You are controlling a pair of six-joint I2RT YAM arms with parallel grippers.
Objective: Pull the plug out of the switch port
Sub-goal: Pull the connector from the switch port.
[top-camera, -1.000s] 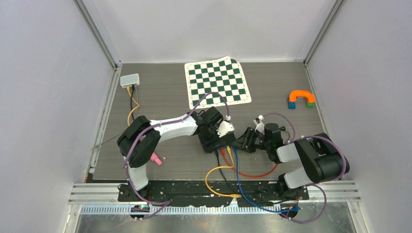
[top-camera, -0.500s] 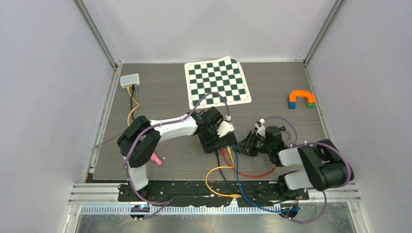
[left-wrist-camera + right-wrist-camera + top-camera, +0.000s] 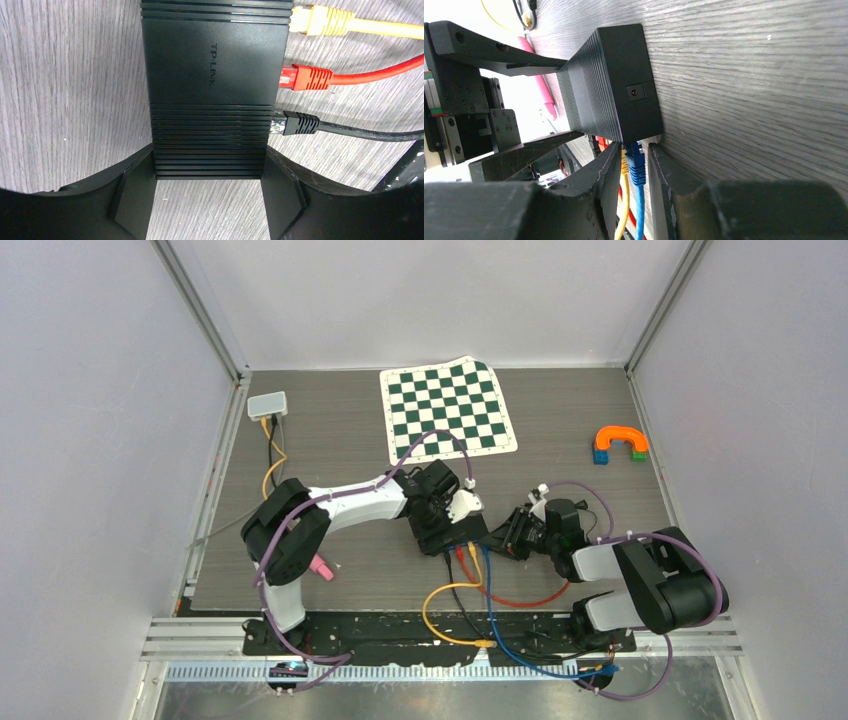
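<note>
A black TP-LINK switch (image 3: 468, 533) lies on the table's middle. My left gripper (image 3: 447, 523) is shut on its end; in the left wrist view both fingers (image 3: 134, 195) press the sides of the switch (image 3: 215, 65). Yellow (image 3: 320, 21), red (image 3: 305, 77) and black (image 3: 297, 123) plugs sit in its ports. In the right wrist view a blue plug (image 3: 636, 165) sits in the end port of the switch (image 3: 614, 90). My right gripper (image 3: 635, 155) straddles that blue plug, jaws narrowly open, a thin gap on each side. It shows in the top view (image 3: 503, 538).
The four cables (image 3: 495, 615) run from the switch to the near edge. A pink object (image 3: 321, 567) lies by the left arm. A chessboard mat (image 3: 447, 410), a white box (image 3: 267, 405) and coloured blocks (image 3: 620, 443) lie farther back.
</note>
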